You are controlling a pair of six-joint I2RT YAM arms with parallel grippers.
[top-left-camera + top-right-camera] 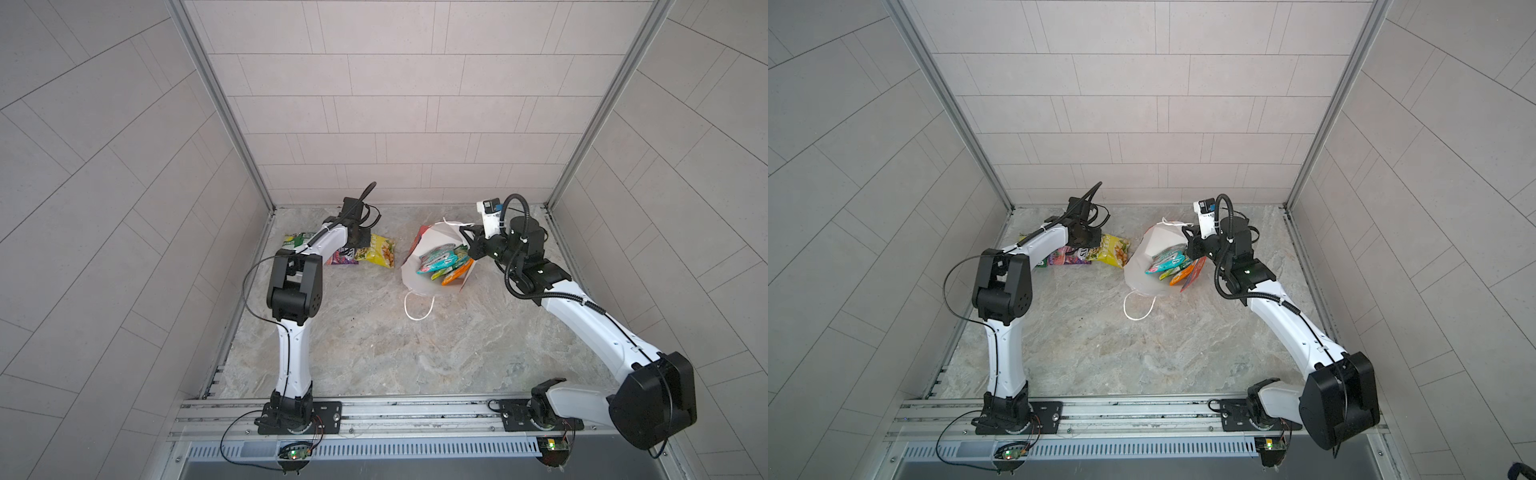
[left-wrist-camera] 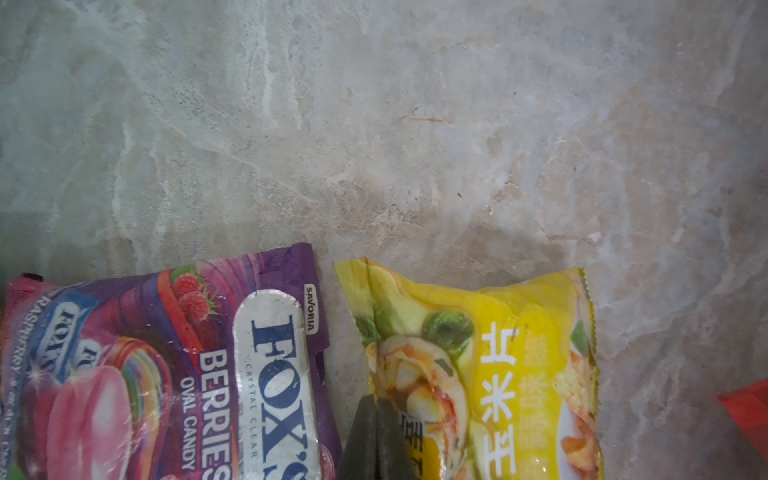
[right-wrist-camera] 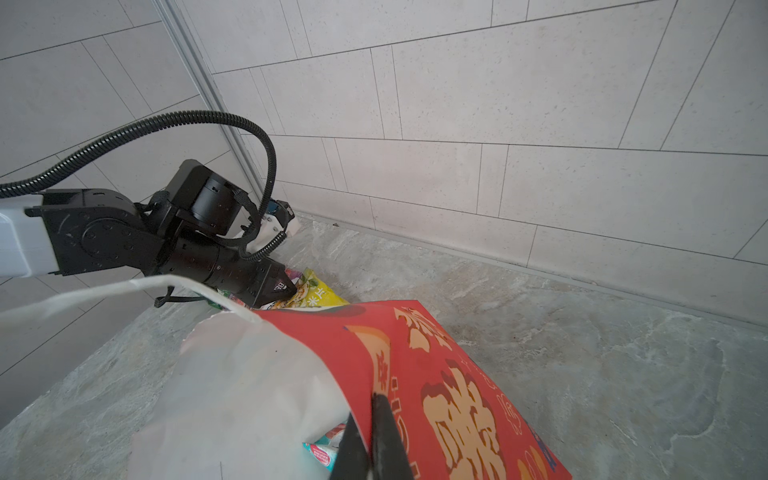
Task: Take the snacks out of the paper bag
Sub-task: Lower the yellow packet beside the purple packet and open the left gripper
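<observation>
R gripper (image 3: 365, 411) is clamped on paper bag (image 1: 419, 276) rim, w/ three snacks (image 1: 438, 258) inside just beside it; L gripper (image 2: 376, 405), jaws together at yellow packet (image 2: 498, 374), sits well apart to bag's left.

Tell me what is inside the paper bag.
The paper bag shows a teal packet, a yellow-green packet and an orange packet. Its white wall hides anything deeper.
</observation>
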